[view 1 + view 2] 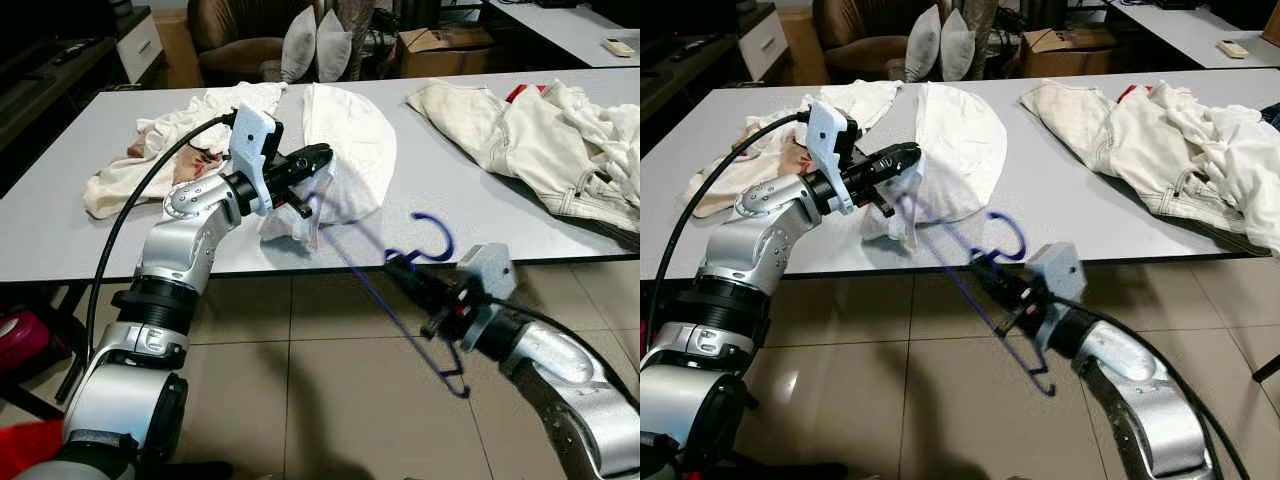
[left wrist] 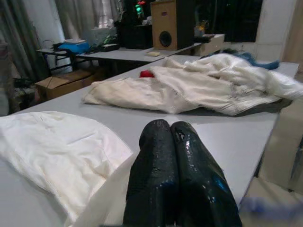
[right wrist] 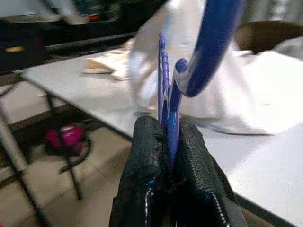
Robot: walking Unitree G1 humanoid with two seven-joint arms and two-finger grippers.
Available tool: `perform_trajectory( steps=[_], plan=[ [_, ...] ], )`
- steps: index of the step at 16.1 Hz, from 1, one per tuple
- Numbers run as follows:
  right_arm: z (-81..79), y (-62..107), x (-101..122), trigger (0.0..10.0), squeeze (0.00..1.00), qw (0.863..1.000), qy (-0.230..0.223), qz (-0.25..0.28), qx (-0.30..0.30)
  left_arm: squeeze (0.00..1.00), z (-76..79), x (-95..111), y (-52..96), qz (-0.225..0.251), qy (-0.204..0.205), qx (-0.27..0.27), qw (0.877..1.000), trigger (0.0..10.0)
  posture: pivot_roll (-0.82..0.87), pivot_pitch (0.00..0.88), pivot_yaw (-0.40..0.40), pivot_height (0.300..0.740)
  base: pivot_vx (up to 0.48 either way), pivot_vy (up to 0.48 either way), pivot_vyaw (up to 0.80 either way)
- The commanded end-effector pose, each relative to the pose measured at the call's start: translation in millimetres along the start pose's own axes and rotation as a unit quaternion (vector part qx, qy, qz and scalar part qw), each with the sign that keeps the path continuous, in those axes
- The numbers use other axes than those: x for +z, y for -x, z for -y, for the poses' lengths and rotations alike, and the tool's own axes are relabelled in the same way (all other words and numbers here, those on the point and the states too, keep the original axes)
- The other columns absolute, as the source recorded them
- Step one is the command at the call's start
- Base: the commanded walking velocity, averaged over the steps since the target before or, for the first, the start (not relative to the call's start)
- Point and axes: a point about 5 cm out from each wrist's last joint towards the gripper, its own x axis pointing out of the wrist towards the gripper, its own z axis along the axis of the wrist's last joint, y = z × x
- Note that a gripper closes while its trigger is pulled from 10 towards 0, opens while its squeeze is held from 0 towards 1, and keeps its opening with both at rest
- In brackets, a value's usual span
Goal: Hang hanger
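A blue wire hanger (image 1: 436, 228) is held in the air at the table's front edge, its hook up and its lower corner down over the floor. My right gripper (image 1: 396, 263) is shut on its neck just below the hook; the right wrist view shows the blue wire (image 3: 166, 90) pinched between the pads. One hanger arm reaches up into a hanging fold of the white garment (image 1: 350, 140) that lies on the table. My left gripper (image 1: 322, 156) is shut on that garment's near edge and holds it a little above the tabletop; the white cloth (image 2: 61, 151) spreads beside the closed fingertips.
The grey table (image 1: 450, 195) also carries a cream pile of clothes (image 1: 165, 140) at the left and a heap of pale trousers (image 1: 545, 130) at the right. Tiled floor lies in front. Pillows (image 1: 315, 45) and a cardboard box (image 1: 440, 45) stand behind the table.
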Motion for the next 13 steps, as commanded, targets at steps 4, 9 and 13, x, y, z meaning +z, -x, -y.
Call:
perform_trajectory(
  steps=[4, 9, 13],
  plan=[
    [14.7, 19.2, 7, 10.0, 0.0, 0.998, 0.001, 0.009, -0.058, 0.0, -10.8, 2, 6.9, -0.014, -0.028, 0.035, 0.999, 0.0, -0.26, 0.0, 0.096, 0.74, 0.0, 0.0, 0.0],
    [21.2, 31.7, 7, 10.0, 0.0, 0.997, 0.001, 0.006, -0.081, 0.0, -9.6, 4, 3.9, -0.007, -0.032, 0.044, 0.999, 0.0, -0.26, 0.0, 0.097, 0.74, 0.0, 0.0, 0.0],
    [18.5, 32.5, -1, 10.0, 0.0, 0.998, 0.002, -0.018, -0.066, 0.0, -25.7, 25, 7.3, 0.061, -0.015, 0.113, 0.992, 0.0, -0.26, 0.0, 0.09, 0.74, 0.0, 0.0, 0.0]
  ],
)
